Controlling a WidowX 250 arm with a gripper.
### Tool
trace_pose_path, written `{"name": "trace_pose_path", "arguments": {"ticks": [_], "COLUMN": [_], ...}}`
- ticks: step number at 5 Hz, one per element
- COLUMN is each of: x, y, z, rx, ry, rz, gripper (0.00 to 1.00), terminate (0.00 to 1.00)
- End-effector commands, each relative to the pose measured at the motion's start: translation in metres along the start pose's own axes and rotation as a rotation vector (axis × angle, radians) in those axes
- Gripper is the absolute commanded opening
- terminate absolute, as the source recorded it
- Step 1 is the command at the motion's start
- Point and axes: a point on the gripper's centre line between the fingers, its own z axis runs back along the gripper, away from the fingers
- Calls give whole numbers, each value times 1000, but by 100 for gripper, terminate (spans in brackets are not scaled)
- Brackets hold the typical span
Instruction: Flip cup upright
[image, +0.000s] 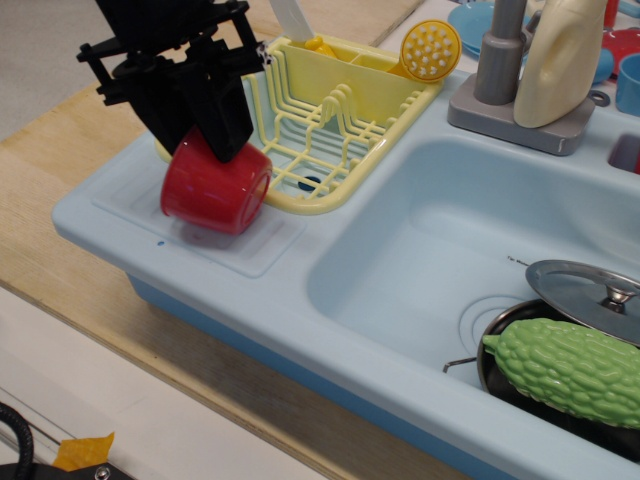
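The glossy red cup (214, 191) lies on its side on the ribbed drainboard (130, 205) of the light blue toy sink, its base facing right and front, next to the yellow dish rack (345, 120). My black gripper (198, 148) comes down from above onto the cup's upper side. Its fingers (228, 125) stand close together and pinch the cup's top wall. The cup's rim and handle are hidden behind the gripper and the cup body.
The sink basin (430, 260) lies to the right, with a pot holding a green bumpy gourd (570, 370) and a metal lid (590, 288). A grey faucet (498, 55), a cream bottle (560, 60) and a yellow scrubber (430, 48) stand behind. The wooden table (60, 160) is to the left.
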Motion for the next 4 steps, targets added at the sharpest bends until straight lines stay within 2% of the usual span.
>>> {"name": "trace_pose_path", "arguments": {"ticks": [1,2,3,4], "x": [0,-1,-3,-6], "y": [1,-3,-4,-1], "z": [2,12,15,12], "rx": [45,201,301,292], "ry": [-10,-47,-77,-85], "rz": [-9,-37,-51,-27], "gripper": [0,0,0,0], "terminate": [0,0,0,0]}}
